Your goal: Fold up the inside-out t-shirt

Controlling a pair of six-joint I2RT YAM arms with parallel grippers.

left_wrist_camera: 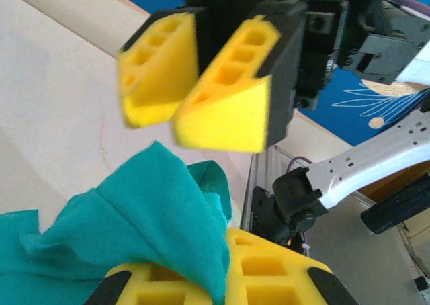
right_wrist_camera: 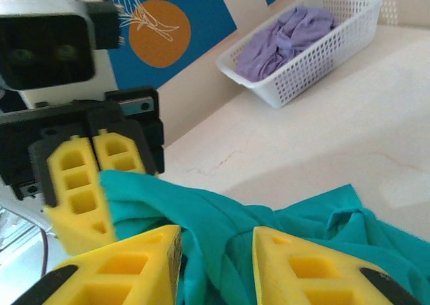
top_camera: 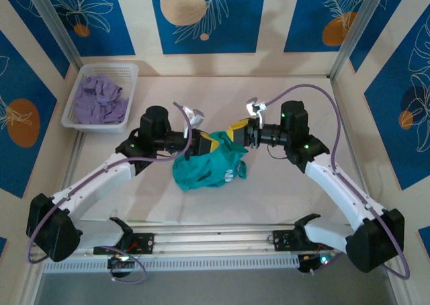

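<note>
- If the left arm (top_camera: pixel 101 177) swung wide toward the upper left of the top view, its elbow could knock the white basket (right_wrist_camera: pixel 322 56). The basket stands well apart from the work and holds a crumpled lavender garment (top_camera: pixel 101 98) (not the piece to be folded), and nothing else that I can make out.
- Left of centre, the left gripper (top_camera: pixel 208 144) has its jaws pressed together on a raised fold of the inside-out t-shirt (top_camera: pixel 208 169). The hold looks to be on a thin edge, so a sharp pull could slide the cloth out.
- At the centre of the top view, the teal shirt lies bunched in a heap on the table (top_camera: pixel 302 191), with one part lifted up to the grippers. Because it is crumpled rather than spread, layers may be caught together, and any fold made now would likely come out crooked.
- Just right of centre, the right gripper (left_wrist_camera: pixel 185 127) faces the left one from close by. Its jaws are apart with nothing between them, just above the peak of cloth. Closing here risks pinching more than one layer or missing the fabric. With the two grippers so near, a small misjudged advance could also bump them together.
</note>
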